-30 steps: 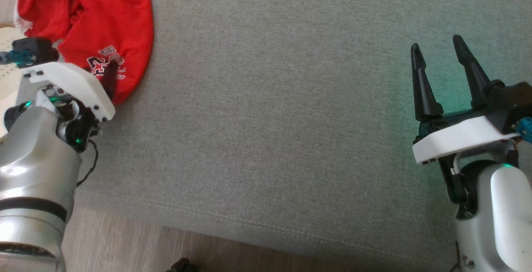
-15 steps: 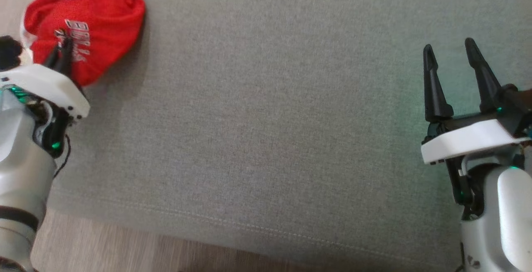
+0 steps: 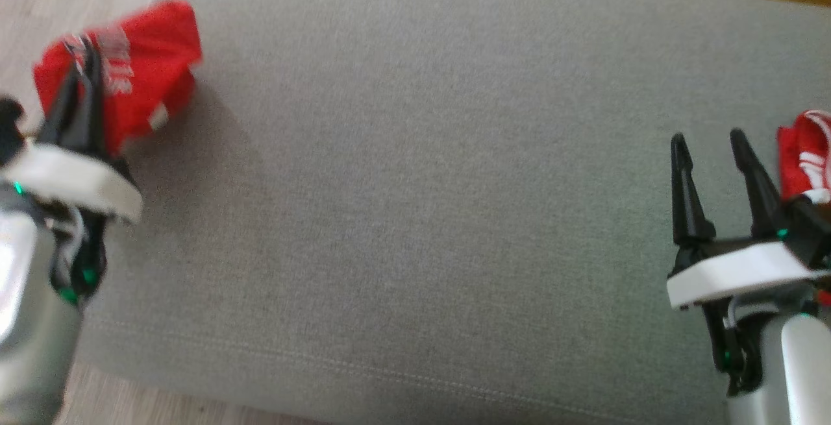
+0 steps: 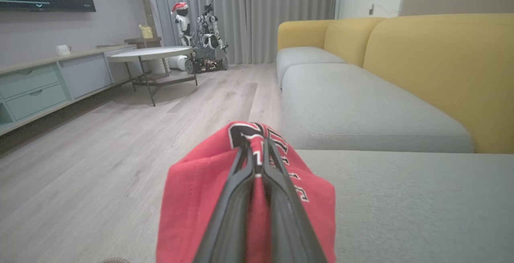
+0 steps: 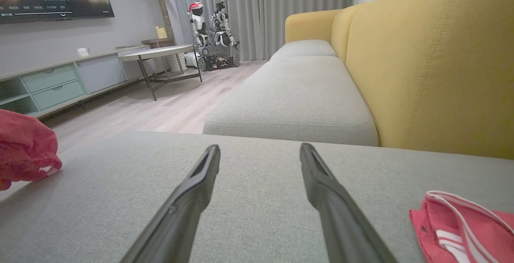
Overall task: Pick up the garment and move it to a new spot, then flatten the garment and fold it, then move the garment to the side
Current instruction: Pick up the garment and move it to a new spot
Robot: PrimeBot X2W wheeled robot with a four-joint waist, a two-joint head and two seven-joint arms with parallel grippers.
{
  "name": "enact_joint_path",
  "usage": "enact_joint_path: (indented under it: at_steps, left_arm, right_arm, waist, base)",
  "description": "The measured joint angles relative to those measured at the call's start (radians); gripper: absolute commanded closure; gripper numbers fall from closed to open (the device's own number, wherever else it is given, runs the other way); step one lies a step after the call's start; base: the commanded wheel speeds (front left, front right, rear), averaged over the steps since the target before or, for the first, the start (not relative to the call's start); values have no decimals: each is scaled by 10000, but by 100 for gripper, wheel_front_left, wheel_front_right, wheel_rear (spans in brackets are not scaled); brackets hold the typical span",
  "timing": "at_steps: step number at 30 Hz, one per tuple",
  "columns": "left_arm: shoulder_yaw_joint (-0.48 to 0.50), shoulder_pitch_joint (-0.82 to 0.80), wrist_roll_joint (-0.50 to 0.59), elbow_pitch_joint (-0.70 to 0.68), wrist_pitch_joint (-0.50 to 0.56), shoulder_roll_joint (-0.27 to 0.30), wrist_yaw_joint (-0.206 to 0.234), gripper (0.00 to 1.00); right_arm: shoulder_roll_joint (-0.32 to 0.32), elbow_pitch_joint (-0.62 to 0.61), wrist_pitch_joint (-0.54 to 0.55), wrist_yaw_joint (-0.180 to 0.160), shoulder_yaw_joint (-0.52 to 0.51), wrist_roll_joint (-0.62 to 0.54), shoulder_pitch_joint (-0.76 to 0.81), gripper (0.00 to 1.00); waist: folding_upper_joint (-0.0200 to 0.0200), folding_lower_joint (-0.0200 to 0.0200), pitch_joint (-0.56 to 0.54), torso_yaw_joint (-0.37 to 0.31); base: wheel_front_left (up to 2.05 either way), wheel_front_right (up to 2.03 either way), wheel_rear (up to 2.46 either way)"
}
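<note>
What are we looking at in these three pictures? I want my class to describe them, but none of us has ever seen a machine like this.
All three pictures show the same moment, taken by three cameras on a two-armed robot. One camera looks down from the robot's head onto a grey sofa cushion. The other two sit on the wrists. Each looks along its gripper's two dark fingers and out across a living room. The left gripper is shut on a red garment with lettering, holding it near the cushion's left end. The right gripper is open and holds nothing, poised over the cushion's right side. Beside it lies a second red piece with white stripes. I cannot tell whether that is a separate garment.
</note>
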Motion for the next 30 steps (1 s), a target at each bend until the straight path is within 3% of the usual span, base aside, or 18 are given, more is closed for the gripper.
enact_joint_path:
  at_steps: [7, 13, 17, 20, 30]
  left_arm:
    - [286, 2458, 525, -3120, 2, 173, 828, 100]
    - [180, 3428, 558, -4516, 347, 247, 1235, 100]
    - [-222, 3527, 560, -5024, 562, 90, 1246, 100]
    - [-652, 3386, 637, -5012, 640, -207, 1202, 100]
    - [-2554, 1047, 1099, -3106, 522, -1875, -119, 100]
  right_arm:
    - [13, -109, -15, 0, -63, 203, 569, 0]
    - [15, -157, -44, 0, -2, 332, 657, 0]
    - [17, -198, -119, 0, 73, 389, 654, 0]
    - [17, -201, -132, 0, 190, 435, 646, 0]
    - [19, -171, -282, 0, 491, 616, 557, 0]
  waist:
    - [0, 0, -531, -334]
    - [0, 0, -645, -747]
    - [0, 0, -626, -1199]
    - [0, 0, -553, -1607]
    - [0, 0, -170, -3216]
  base:
    - [0, 0, 0]
    - [0, 0, 0]
    - [0, 0, 0]
    - [0, 0, 0]
    - [0, 0, 0]
